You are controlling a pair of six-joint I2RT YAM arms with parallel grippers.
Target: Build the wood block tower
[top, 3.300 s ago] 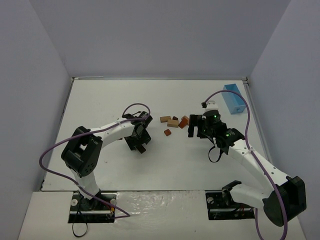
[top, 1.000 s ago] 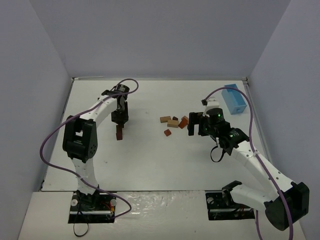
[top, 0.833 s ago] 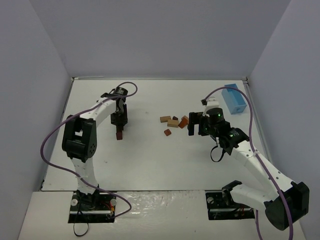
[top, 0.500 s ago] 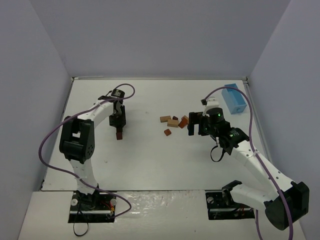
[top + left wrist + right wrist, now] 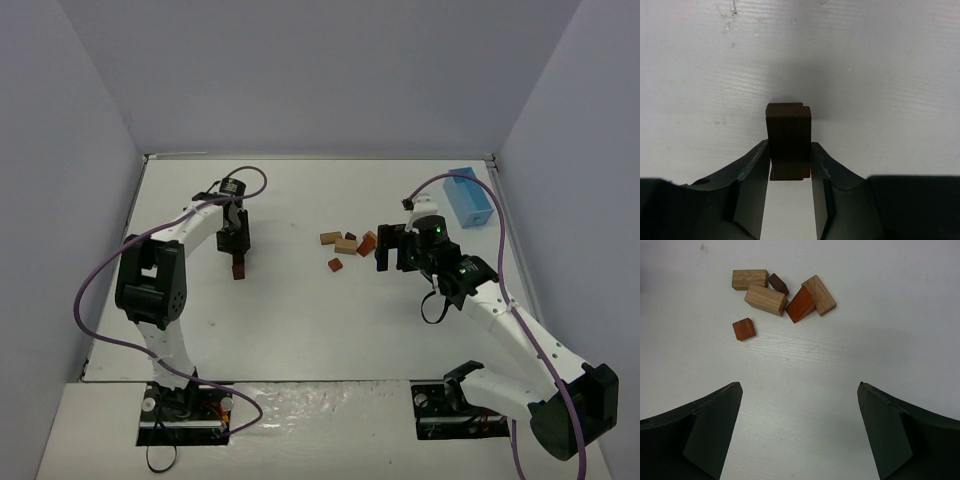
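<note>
The wood block tower (image 5: pixel 238 267) is so far only a short start at the left of the bench (image 5: pixel 300 320), under the left arm. There the left fingers (image 5: pixel 759 156) are closed tight on a dark brown block (image 5: pixel 788 135), gripping its two flat sides. A thin red sliver shows at the block's near edge, but the pictures do not show whether a second piece sits against it or whether the block touches the bench. The rest of the wood blocks (image 5: pixel 775 295) lie loose in a small cluster near the middle of the bench, with one red cube (image 5: pixel 744 329) a little apart from them. The right fingers (image 5: pixel 720 407) hover spread wide just beside that cluster, holding nothing, and the light blue box (image 5: pixel 467 198) stands well apart at the far right. These pieces look light, hard and smooth, so they are likelier to slip or twist than to crush. Each is best pinched squarely across two parallel flat faces, near mid-height. The reddish wedge (image 5: pixel 800 305) would call for a hold on its flat sides rather than its slope. A stack this narrow will probably topple at a slight nudge.
</note>
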